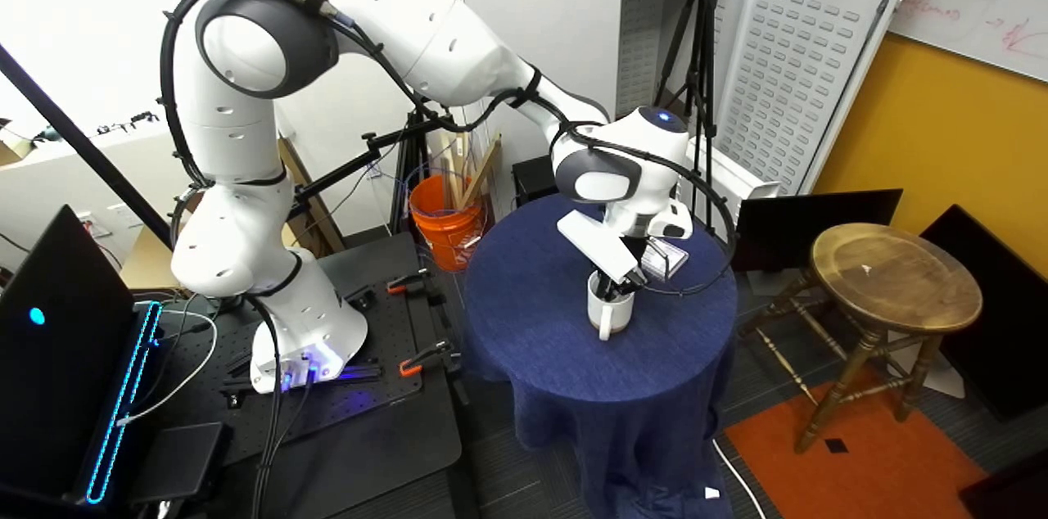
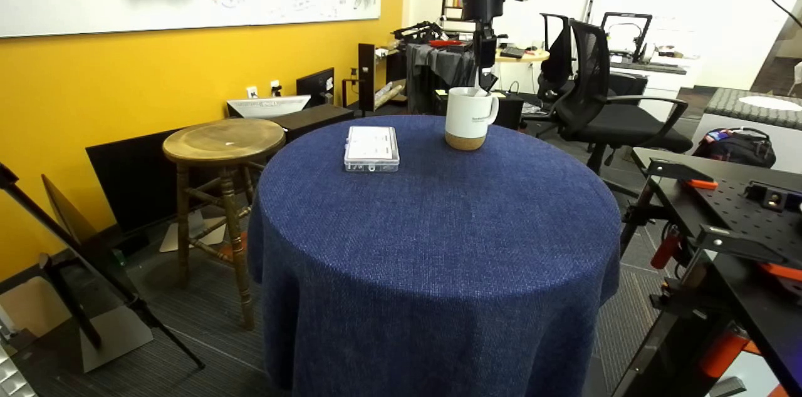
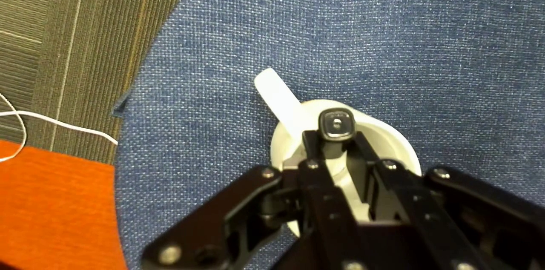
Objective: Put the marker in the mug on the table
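Note:
The white mug [image 2: 465,116] with a cork base stands upright on the round table [image 2: 438,215] draped in navy cloth. In the wrist view, the mug [image 3: 398,146] lies beneath my gripper [image 3: 335,144], its handle pointing up and left. The gripper is shut on the marker [image 3: 337,124], whose dark squarish end faces the camera. The marker points down towards the mug; its lower part is mostly hidden. In an exterior view, the fingers [image 1: 616,286] are at the mouth of the mug [image 1: 611,313]. In an exterior view, the gripper [image 2: 485,62] is just above the rim.
A flat clear case [image 2: 371,149] with a white label lies on the table beside the mug; it also shows under the arm [image 1: 663,259]. A wooden stool [image 1: 896,277] stands beside the table. A black bench [image 1: 385,388] carries the robot base.

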